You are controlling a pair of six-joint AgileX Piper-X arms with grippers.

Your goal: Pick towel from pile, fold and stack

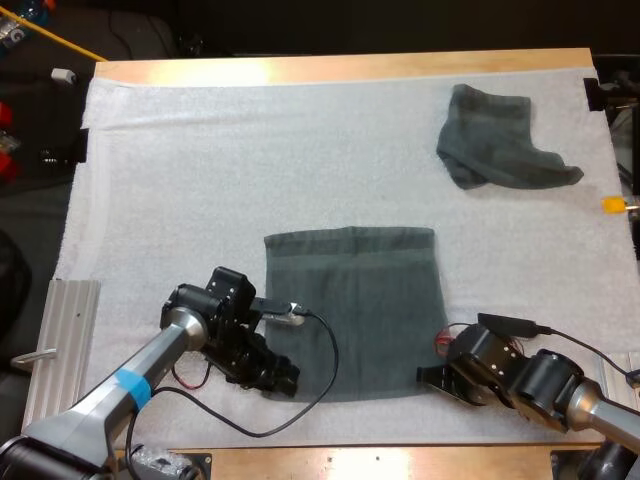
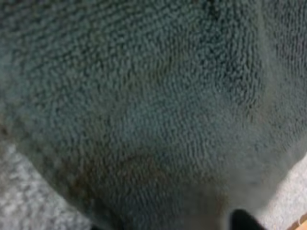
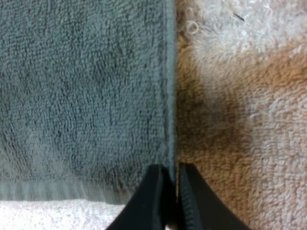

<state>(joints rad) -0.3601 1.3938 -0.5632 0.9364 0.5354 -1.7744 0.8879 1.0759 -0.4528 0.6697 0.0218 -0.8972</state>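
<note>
Item: white mat [image 1: 200, 160], lying under the whole work area and bare around the flat towel. Item: flat towel [image 1: 370, 300], dark grey-green, spread in a single layer with its hem band along the far edge. Taking a towel and laying it out looks done, no fold is made yet, and no folded stack is to be seen, so the fold and the stacking are judged still to come. Item: crumpled towel [image 1: 495, 140], same colour, bunched up well beyond the flat towel's far right corner and apart from it, apparently what remains of the pile. Item: left gripper [image 1: 283, 378], arm reaching in low with the wrist bent down at the flat towel's near left corner; terry cloth is pressed close to its camera, and whether it grips cannot be told. Item: right gripper [image 1: 428, 377], low at the flat towel's near right corner, closed narrowly with the towel's side hem pinched between its two black fingers [image 3: 154, 191].
</note>
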